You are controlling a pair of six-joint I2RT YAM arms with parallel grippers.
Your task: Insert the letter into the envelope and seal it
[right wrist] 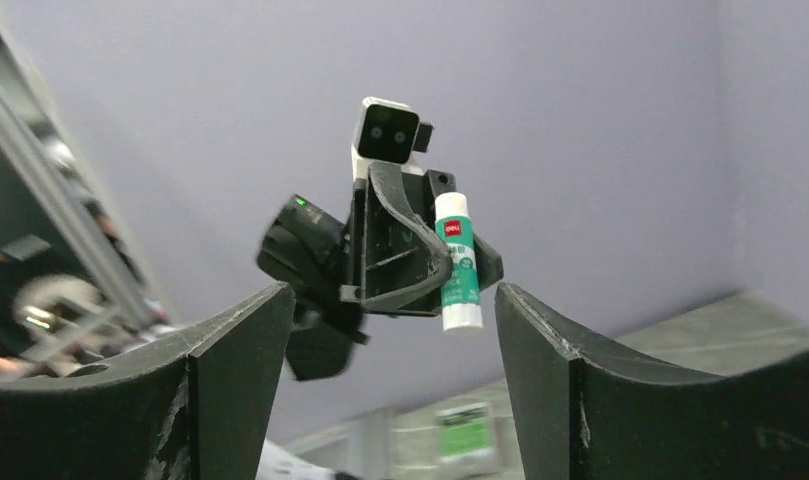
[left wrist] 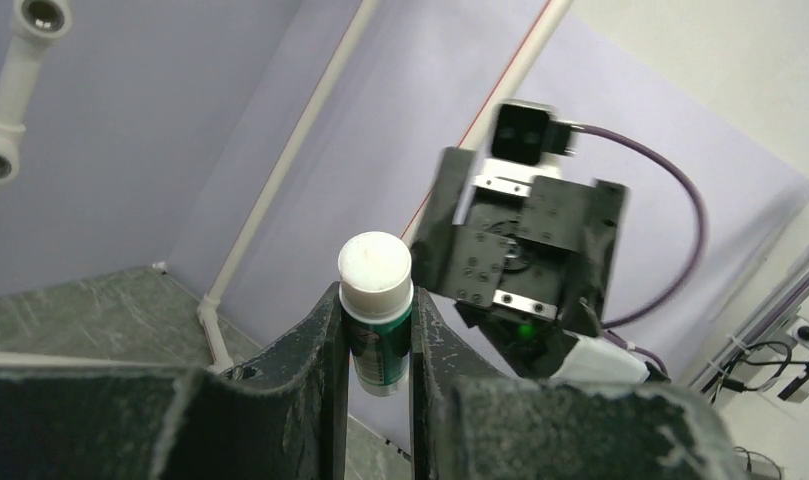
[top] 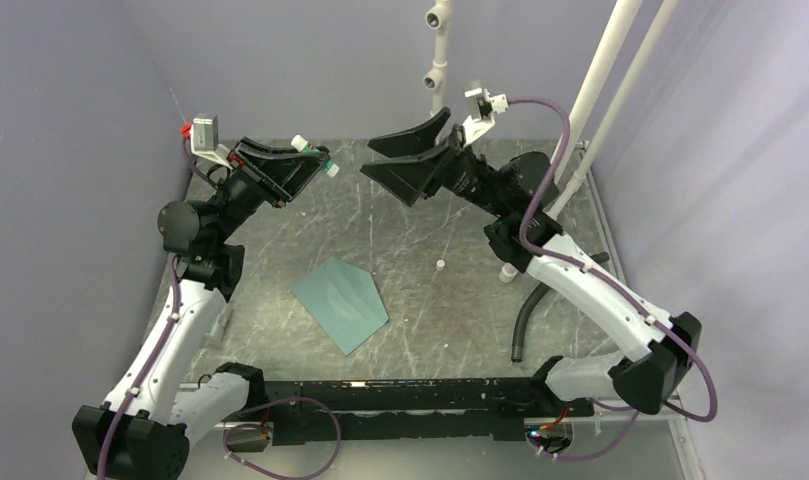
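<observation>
Wrist cameras are giving detail that the top view is only hinting at. The left tool is clamping a green-and-white glue stick by its body, with the white cap poking out past the fingertips. From the right wrist, that stick is standing roughly upright in the raised left tool. It is facing the right tool, whose jaws are standing wide apart with nothing between them. Only the top view is showing the envelope, which is lying flat on the worktop, near the middle and slightly left. It is sitting well apart from both tools, which are hovering over the far side. The worktop is showing a dark grey marbled finish, pale lavender walls are enclosing it, and white pipes are rising at the far right. The envelope is looking teal grey-green, five-sided from above, with faint curved creases across its face.
</observation>
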